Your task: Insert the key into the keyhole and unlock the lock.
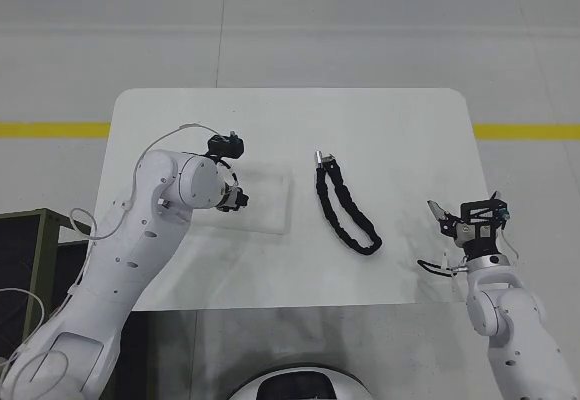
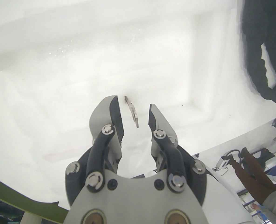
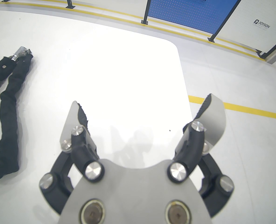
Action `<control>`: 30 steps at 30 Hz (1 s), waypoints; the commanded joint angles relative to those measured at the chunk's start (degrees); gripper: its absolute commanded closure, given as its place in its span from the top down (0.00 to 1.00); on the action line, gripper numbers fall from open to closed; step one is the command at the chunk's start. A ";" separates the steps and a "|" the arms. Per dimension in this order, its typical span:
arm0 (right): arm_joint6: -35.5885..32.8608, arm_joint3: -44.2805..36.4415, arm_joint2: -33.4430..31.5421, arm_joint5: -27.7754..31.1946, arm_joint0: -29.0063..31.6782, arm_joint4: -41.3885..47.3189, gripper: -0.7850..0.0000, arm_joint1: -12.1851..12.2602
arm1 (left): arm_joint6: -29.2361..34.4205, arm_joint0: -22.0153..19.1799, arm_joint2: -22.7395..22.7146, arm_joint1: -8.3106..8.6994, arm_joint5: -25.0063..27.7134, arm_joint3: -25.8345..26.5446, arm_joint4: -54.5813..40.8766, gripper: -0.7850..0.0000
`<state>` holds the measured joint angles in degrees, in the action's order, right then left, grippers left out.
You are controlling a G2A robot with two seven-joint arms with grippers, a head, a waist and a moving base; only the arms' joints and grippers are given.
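- The chain lock (image 1: pixel 354 207), a black fabric-sleeved loop, lay near the middle of the white table (image 1: pixel 390 120). Its two strands ran side by side, and its metal cylinder end (image 1: pixel 321 157) was at the end farther from the robot.
- In the right wrist view the same cylinder (image 3: pixel 20 52) poked out of the sleeve where the two strands of the chain lock (image 3: pixel 8 117) met.
- A white foam block (image 1: pixel 270 205) lay flat on the table just to the left of the chain lock, not touching it.
- The key (image 2: pixel 133 115), a small metal piece, stood tilted with its tip stuck in the foam block (image 2: pixel 105 47), on the side away from the chain lock (image 2: pixel 254 47).
- The left gripper (image 2: pixel 133 102) was down over the foam block, left of the chain lock. Its jaws were parted, one on each side of the key. A gap showed on both sides, so it gripped nothing.
- The right gripper (image 3: pixel 144 101) hung well to the right of the chain lock, near the table's edge. Its jaws were spread wide and held nothing.
- From above, the right gripper (image 1: pixel 433 240) pointed towards the far side of the table, not at the chain lock, and stayed well apart from it.
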<state>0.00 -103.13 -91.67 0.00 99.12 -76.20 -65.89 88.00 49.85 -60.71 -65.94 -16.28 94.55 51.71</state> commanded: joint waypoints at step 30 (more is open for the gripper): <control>0.00 0.00 0.00 0.00 0.00 0.00 1.00 0.00 | -0.25 -3.53 -4.17 3.16 -0.27 2.47 3.07 0.00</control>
<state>0.00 -103.13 -91.67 0.00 99.12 -76.20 -65.89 87.96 45.77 -62.25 -62.86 -16.35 96.24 56.64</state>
